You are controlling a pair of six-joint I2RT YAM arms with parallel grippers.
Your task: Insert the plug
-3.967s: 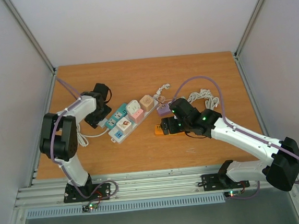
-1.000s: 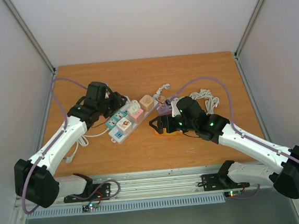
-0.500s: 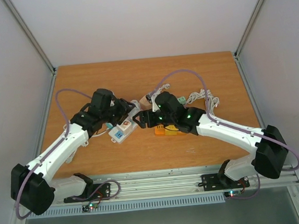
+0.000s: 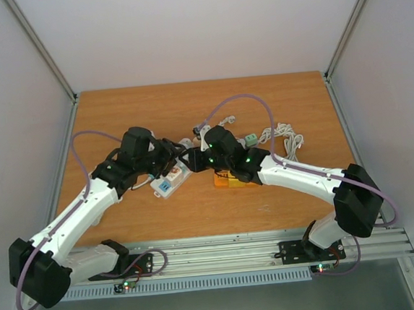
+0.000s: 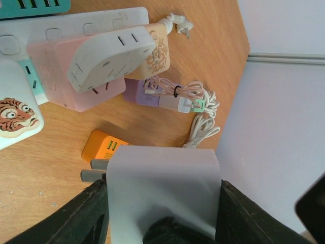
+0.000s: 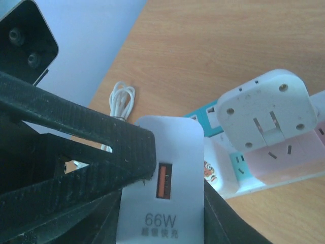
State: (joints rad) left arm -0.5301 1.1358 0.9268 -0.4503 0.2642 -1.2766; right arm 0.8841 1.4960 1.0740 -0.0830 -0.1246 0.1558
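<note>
The plug is a white charger block marked 66W, with two metal prongs pointing left in the left wrist view. My left gripper is shut on its sides. My right gripper is shut on the same block from the other end, with a black left finger lying across it. In the top view both grippers meet, left and right, above the middle of the power strip, and they hide the plug. The strip carries several adapters.
On the strip sit a white cube adapter over a pink one and a tiger-face adapter. An orange charger lies right of the strip. A purple adapter and coiled white cables lie beyond it.
My right arm swung left from the orange charger to my left gripper and closed its jaws on the plug. The left gripper rose well up and moved far toward the centre with the plug.
</note>
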